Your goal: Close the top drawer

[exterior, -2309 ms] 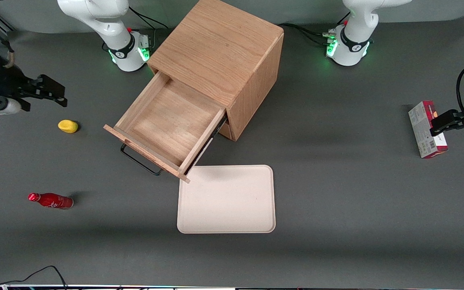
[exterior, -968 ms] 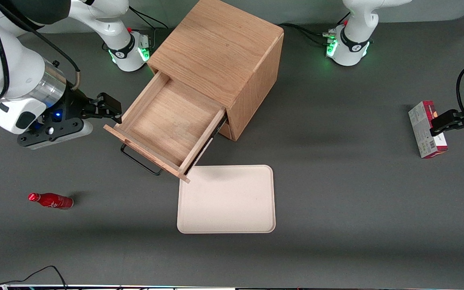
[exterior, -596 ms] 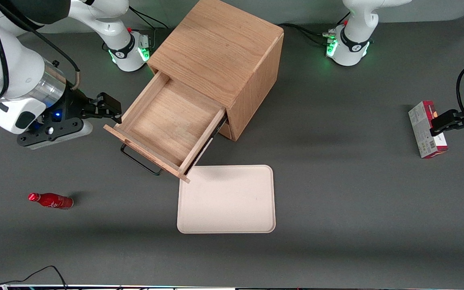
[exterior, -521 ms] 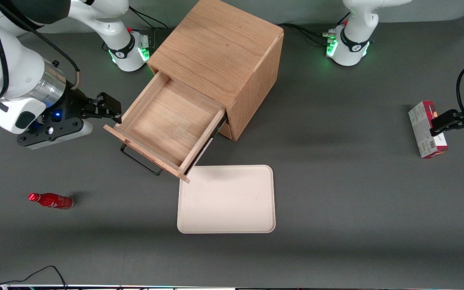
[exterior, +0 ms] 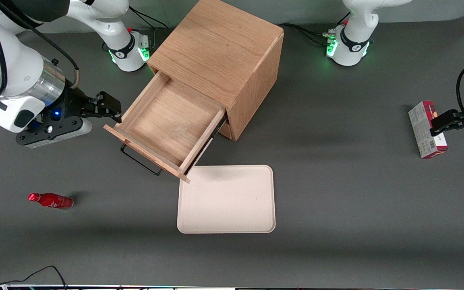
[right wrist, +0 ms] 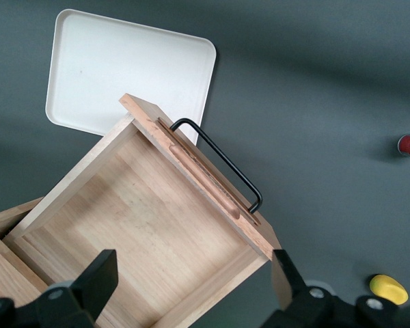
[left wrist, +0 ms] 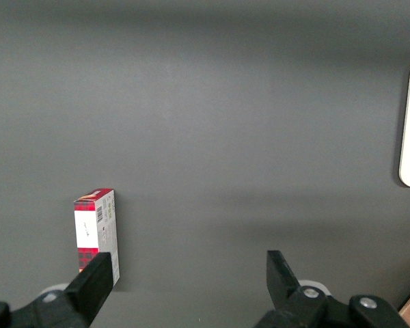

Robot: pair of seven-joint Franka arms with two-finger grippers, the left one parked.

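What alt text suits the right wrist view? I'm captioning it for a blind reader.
The open gripper hovers above the pulled-out, empty top drawer, whose black wire handle faces a cream tray on the grey table.

Lighting was even, diffuse and overhead, of moderate brightness. Soft-edged shadows lay on the matte grey table beside the cabinet and under the top drawer. Green indicator lamps glowed at the arm bases. The gripper, beside the drawer's side wall, appeared sharp; no glare or motion blur was evident. The tray was near overexposure.
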